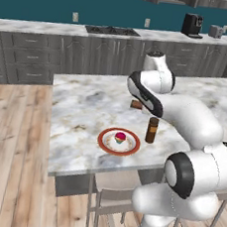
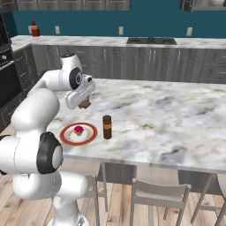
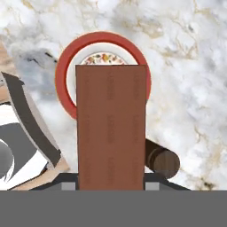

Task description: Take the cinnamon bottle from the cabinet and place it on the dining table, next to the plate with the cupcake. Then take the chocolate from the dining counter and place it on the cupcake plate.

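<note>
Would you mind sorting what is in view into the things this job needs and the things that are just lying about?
Belonging to the job:
- chocolate, held in the gripper
- plate with the cupcake
- cinnamon bottle, upright beside the plate
- dining table

Just lying about:
- coffee machine
- stove
- red bottle
- stools

**No legible text in any view**

No word, brand, number or sign can be read. The cinnamon bottle (image 1: pixel 152 130), upright on the dining table (image 1: pixel 85 112) just beside the plate (image 1: pixel 104 141), shows no legible label. The chocolate (image 3: pixel 111 126) has faint moulded marks on its face, too blurred to read. The black appliance (image 1: pixel 192 25) on the back counter (image 1: pixel 40 27) shows no readable marking.
</note>
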